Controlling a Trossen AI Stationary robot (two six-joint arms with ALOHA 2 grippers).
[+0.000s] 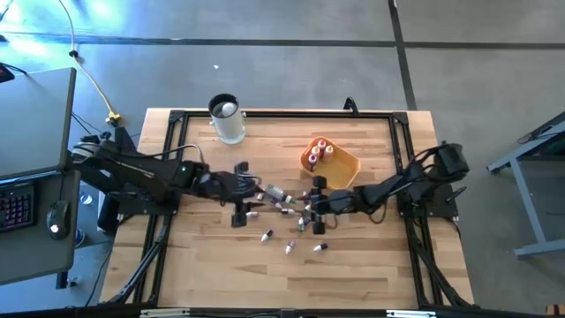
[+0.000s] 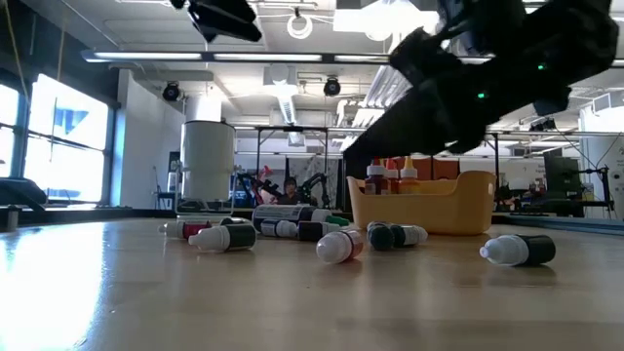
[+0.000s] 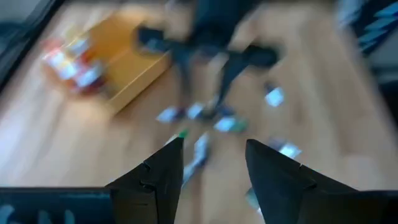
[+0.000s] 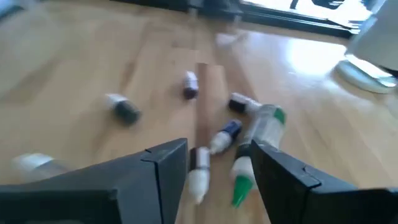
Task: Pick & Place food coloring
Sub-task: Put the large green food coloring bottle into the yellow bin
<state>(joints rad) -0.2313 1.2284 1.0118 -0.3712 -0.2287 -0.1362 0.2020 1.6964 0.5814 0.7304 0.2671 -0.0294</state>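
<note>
Several small food coloring bottles lie on their sides mid-table point(image 1: 288, 208), three more nearer the near edge point(image 1: 289, 248); the low view shows them lying flat point(image 2: 339, 246). Four bottles stand upright in the orange-yellow tray point(image 1: 320, 150). My left gripper point(image 1: 258, 191) hovers open just left of the cluster, with bottles ahead of its fingertips in its wrist view point(image 3: 211, 152). My right gripper point(image 1: 302, 205) hovers open over the cluster's right side; a white-capped bottle point(image 4: 199, 169) and a green-capped bottle point(image 4: 241, 186) lie on the table below its spread fingers point(image 4: 214, 165). The two grippers face each other.
The orange-yellow tray point(image 1: 346, 170) sits right of centre toward the far edge, behind my right gripper. A tall white canister with a dark rim point(image 1: 227, 119) stands near the far edge, left of centre. Bare wood spreads along the near edge point(image 1: 282, 283). A black frame borders the table.
</note>
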